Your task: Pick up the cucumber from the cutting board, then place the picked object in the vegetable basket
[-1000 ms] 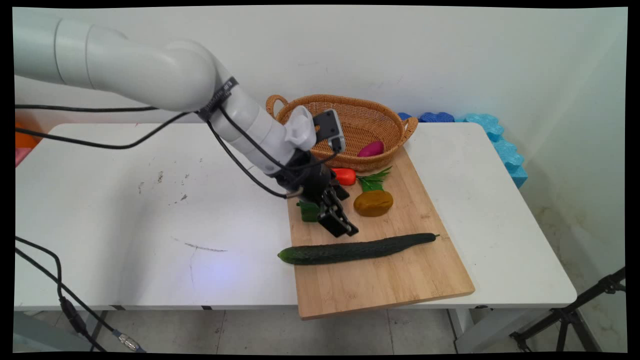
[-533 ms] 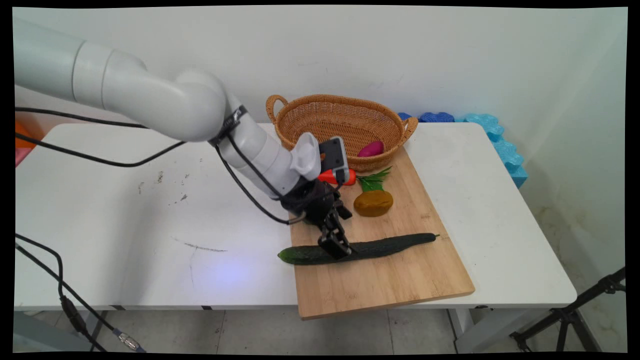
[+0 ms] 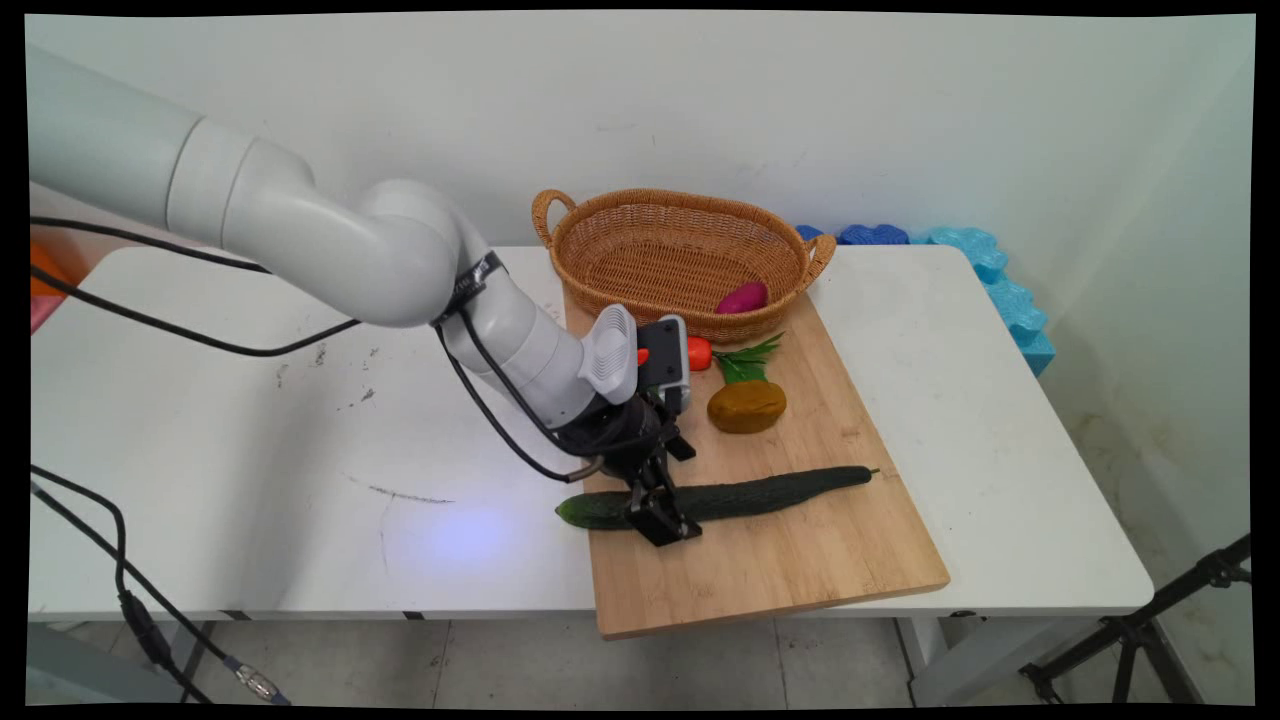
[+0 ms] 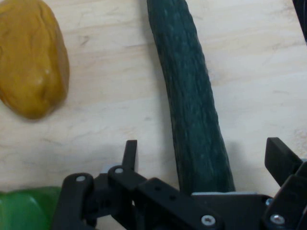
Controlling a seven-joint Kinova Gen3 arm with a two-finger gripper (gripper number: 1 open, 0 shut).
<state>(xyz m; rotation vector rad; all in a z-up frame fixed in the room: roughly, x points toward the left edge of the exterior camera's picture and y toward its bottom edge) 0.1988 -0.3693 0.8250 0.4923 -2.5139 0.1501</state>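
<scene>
A long dark green cucumber [image 3: 770, 491] lies across a wooden cutting board [image 3: 800, 565]. My gripper [image 3: 657, 515] has come down over its left part. In the hand view the gripper [image 4: 205, 155] is open, and the cucumber [image 4: 192, 96] runs between the two fingers [image 4: 129, 152] without either visibly touching it. A brown potato-like lump [image 3: 746, 406] sits behind the cucumber and appears at the upper left of the hand view [image 4: 31, 57]. A green pepper [image 4: 24, 208] shows at the hand view's lower left; the arm hides it in the main view.
A wicker basket [image 3: 600, 235] stands at the board's far end with a purple vegetable [image 3: 742, 297] inside. A red vegetable [image 3: 698, 352] and green leaves [image 3: 747, 362] lie before it. Blue foam pieces [image 3: 1005, 290] line the table's back right. The board overhangs the near table edge.
The gripper has moved from above the green pepper toward the table's near side and down, until its fingers straddle the cucumber's left part. The vegetables have not moved.
</scene>
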